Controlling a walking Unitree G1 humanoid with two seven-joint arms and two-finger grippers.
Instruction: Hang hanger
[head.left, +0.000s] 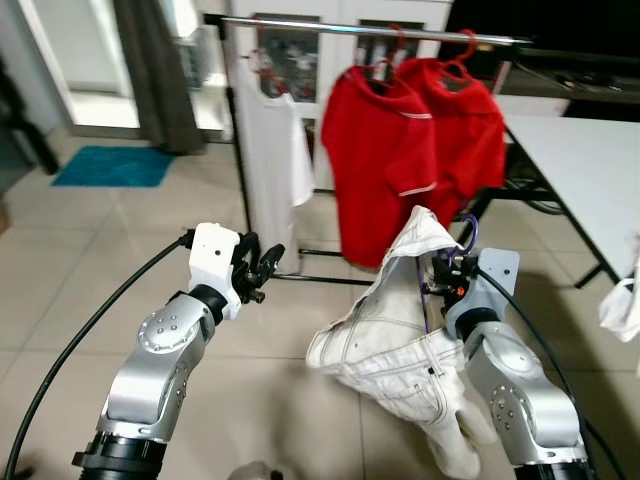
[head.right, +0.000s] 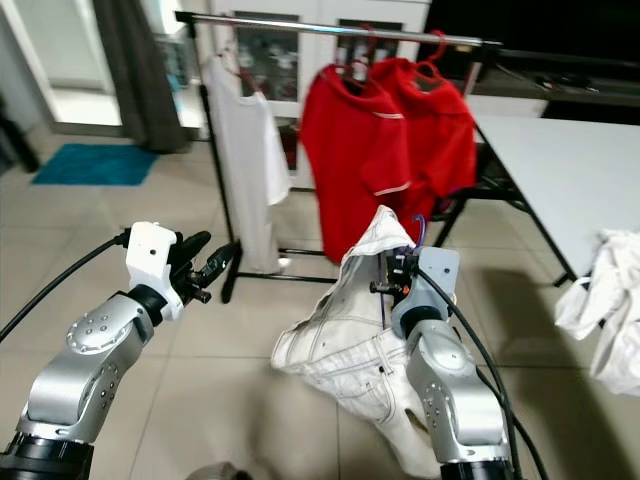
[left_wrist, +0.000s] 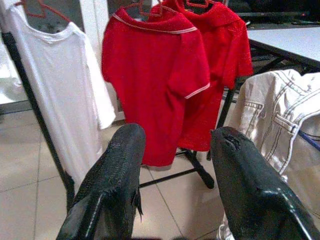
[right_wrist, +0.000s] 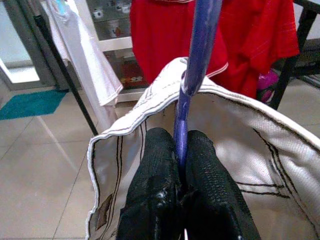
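Observation:
My right gripper (right_wrist: 181, 145) is shut on a blue-purple hanger (right_wrist: 197, 60) that carries a white denim jacket (head.left: 385, 340). The jacket droops from the hanger in front of my right arm, low and short of the clothes rail (head.left: 380, 32). Two red shirts (head.left: 385, 160) on red hangers and a white shirt (head.right: 245, 150) hang from that rail. My left gripper (head.left: 265, 268) is open and holds nothing, raised to the left of the jacket, its fingers (left_wrist: 112, 180) pointing toward the rack.
A white table (head.left: 590, 160) stands to the right of the rack, with a white garment (head.right: 605, 300) draped at its near edge. A dark curtain (head.left: 150, 70) and a teal mat (head.left: 115, 165) lie at the far left. Tiled floor spreads before the rack.

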